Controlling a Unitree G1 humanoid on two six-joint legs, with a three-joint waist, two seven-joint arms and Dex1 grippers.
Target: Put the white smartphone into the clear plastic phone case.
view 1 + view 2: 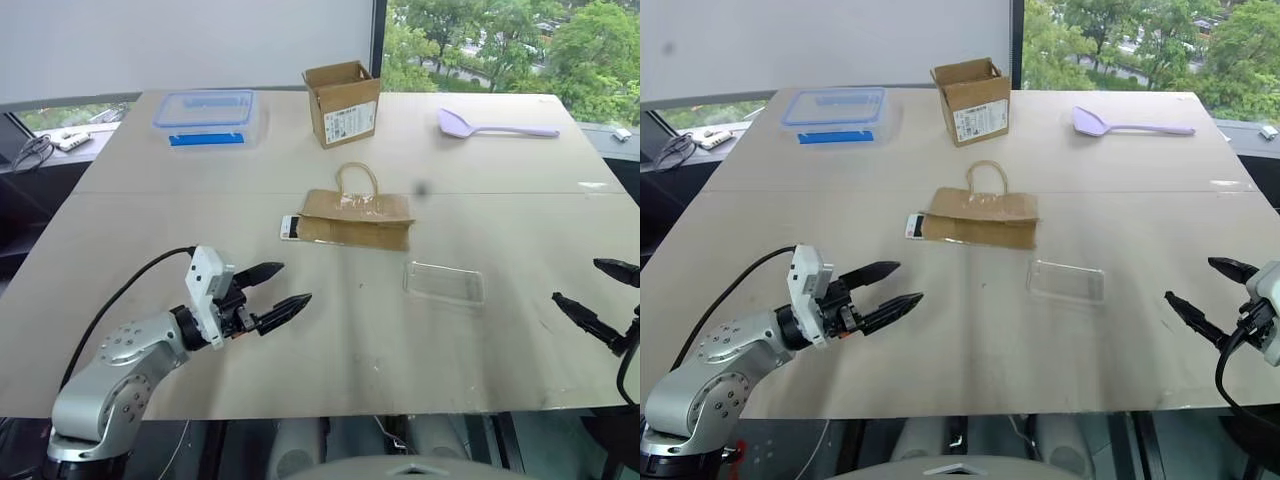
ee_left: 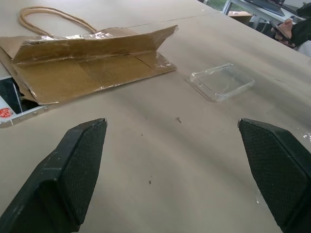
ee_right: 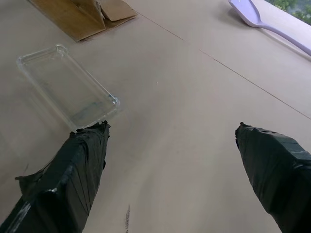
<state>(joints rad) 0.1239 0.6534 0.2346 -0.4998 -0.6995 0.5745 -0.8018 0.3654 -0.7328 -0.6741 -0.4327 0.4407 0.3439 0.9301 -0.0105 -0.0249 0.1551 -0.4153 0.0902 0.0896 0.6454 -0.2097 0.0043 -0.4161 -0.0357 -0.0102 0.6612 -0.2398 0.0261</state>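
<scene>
- Right gripper (image 3: 170, 170): both black fingers (image 3: 80, 174) spread wide apart, nothing between them; tips above bare table (image 3: 194, 97).
- Clear plastic phone case (image 3: 68, 87): lies flat on the table, open side up, empty. One corner only looks close to the tip of one finger; there is no contact.
- Brown paper bag (image 3: 82, 14): lying on the table beyond the case, apart from it.
- Lilac spoon (image 3: 265, 24): on the table, well apart from the case, handle running toward the frame edge.
- Thin seam line crosses the tabletop between spoon and case.

brown paper bag (image 1: 357, 217), lilac spoon (image 1: 495, 127), blue-lidded box (image 1: 207, 117)
</scene>
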